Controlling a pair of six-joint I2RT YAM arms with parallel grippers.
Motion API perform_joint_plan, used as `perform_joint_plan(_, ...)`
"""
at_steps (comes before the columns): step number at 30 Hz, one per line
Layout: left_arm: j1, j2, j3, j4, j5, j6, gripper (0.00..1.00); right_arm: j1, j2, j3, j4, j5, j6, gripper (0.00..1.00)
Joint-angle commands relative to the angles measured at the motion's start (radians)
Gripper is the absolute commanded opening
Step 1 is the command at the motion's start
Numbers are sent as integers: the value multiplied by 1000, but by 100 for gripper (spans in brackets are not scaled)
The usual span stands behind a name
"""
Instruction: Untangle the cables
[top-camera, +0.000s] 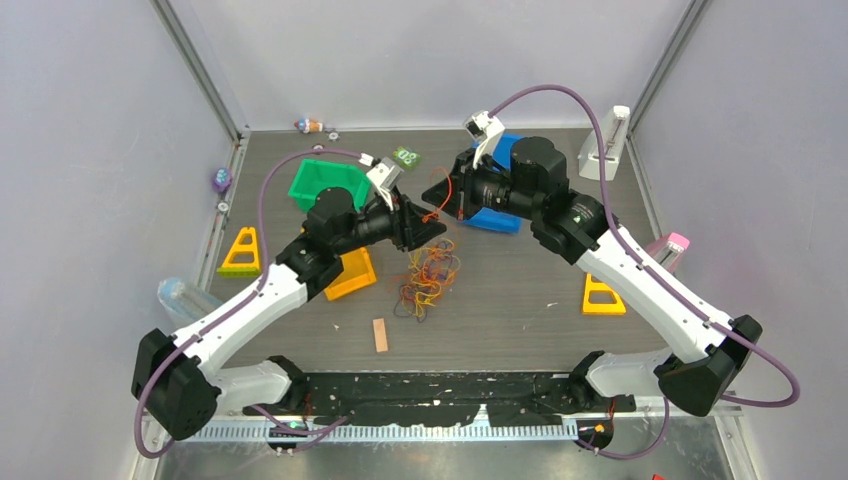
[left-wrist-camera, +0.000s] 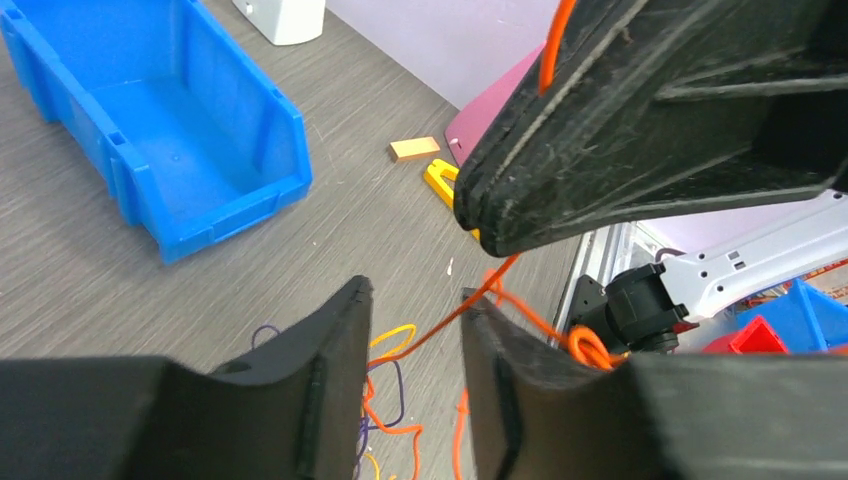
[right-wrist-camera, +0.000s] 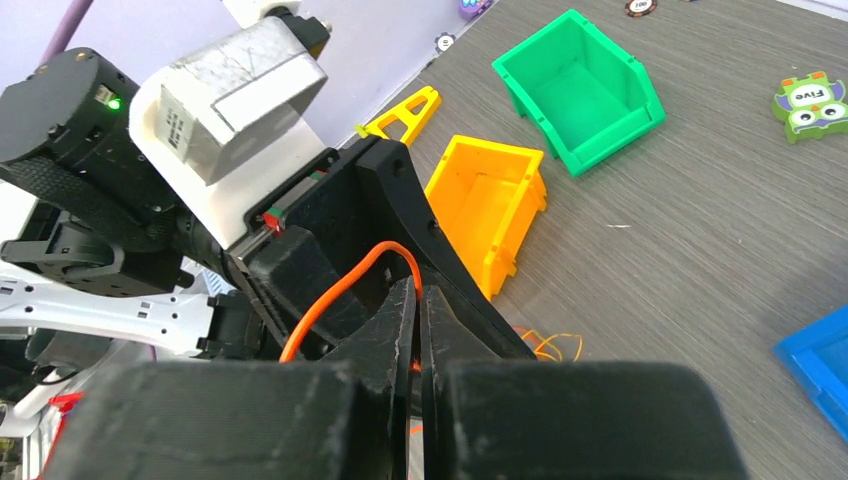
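The cables (top-camera: 428, 275) lie as a tangled pile of orange, red, yellow and dark purple wires in the middle of the table. My right gripper (top-camera: 440, 192) is shut on one orange cable (right-wrist-camera: 340, 290), which is pinched at its tips (right-wrist-camera: 418, 290) and lifted above the pile. In the left wrist view this orange cable (left-wrist-camera: 440, 325) crosses the gap of my left gripper (left-wrist-camera: 415, 295) and drapes over its right fingertip (left-wrist-camera: 480, 305). My left gripper (top-camera: 425, 228) is open, just below the right one, above the pile's far edge.
A green bin (top-camera: 325, 182) and an orange bin (top-camera: 352, 275) stand left of the pile. A blue bin (left-wrist-camera: 170, 130) is at the back under the right arm. There are yellow triangles (top-camera: 242, 252) (top-camera: 602, 297) and a wooden block (top-camera: 380, 334).
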Motion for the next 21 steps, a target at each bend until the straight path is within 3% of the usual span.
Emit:
perform_joint_plan(1, -10, 18, 50, 61, 1, 21, 31, 4, -2, 50, 54, -36, 31, 5)
perform_joint_plan(3, -12, 25, 54, 72, 12, 15, 27, 3, -4, 45, 55, -29, 35, 5)
perform_joint_plan(6, -12, 36, 54, 98, 38, 7, 4, 3, -8, 38, 54, -17, 37, 5)
perform_joint_plan(8, -12, 31, 51, 101, 33, 1, 0, 2, -17, 27, 48, 0, 34, 21)
perform_joint_plan(9, -12, 25, 46, 106, 28, -2, 0, -3, -22, 19, 44, 20, 28, 42)
perform_joint_plan(11, -12, 9, 39, 112, 16, -6, 0, -15, -47, -18, 44, 47, 21, 68)
perform_joint_plan(13, -12, -8, 39, 106, -1, -7, 0, -34, -87, -74, 45, 73, 18, 79)
perform_joint_plan(21, -12, -20, 66, 61, 0, -1, 0, -138, -374, -485, 129, 198, 11, 99)
